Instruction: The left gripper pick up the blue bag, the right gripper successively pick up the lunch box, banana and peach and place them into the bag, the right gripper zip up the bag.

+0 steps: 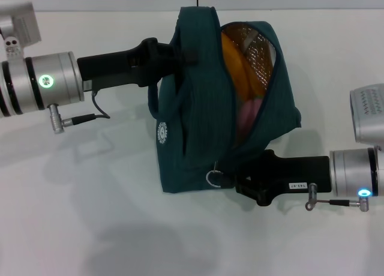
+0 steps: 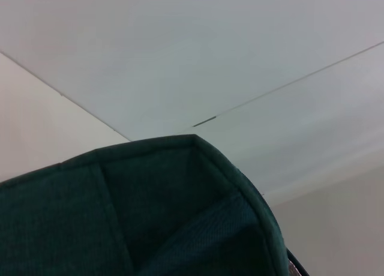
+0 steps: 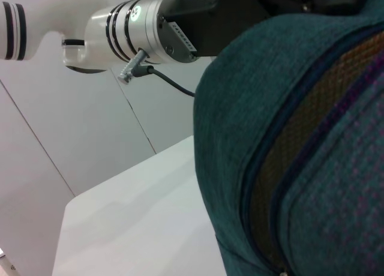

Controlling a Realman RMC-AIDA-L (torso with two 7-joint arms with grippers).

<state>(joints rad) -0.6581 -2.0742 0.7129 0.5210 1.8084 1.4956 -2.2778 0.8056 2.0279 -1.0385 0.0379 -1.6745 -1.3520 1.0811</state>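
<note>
**Q:** Any logo or text on the bag? And what are your grippers doing?

**A:** There's a small white round logo (image 1: 161,132) on the side of the blue bag (image 1: 198,108), too small for me to read. My right arm also carries a little white label (image 1: 298,185) with print I can't make out.

My left gripper (image 1: 177,57) is up at the top edge of the bag, clamped on the fabric by the handles and holding it steady on the white table (image 1: 90,228). My right gripper (image 1: 237,181) is down at the bag's lower end, right next to the ring pull (image 1: 213,178) of the zip. Whether its fingers are pinched on it, I can't tell; they're tucked against the fabric.

**Q:** What's inside?

**A:** The zip gapes wide. Through the gap I see copper-coloured foil lining (image 1: 259,48), the banana (image 1: 235,66) up top and the peach (image 1: 248,115) below it.
</note>
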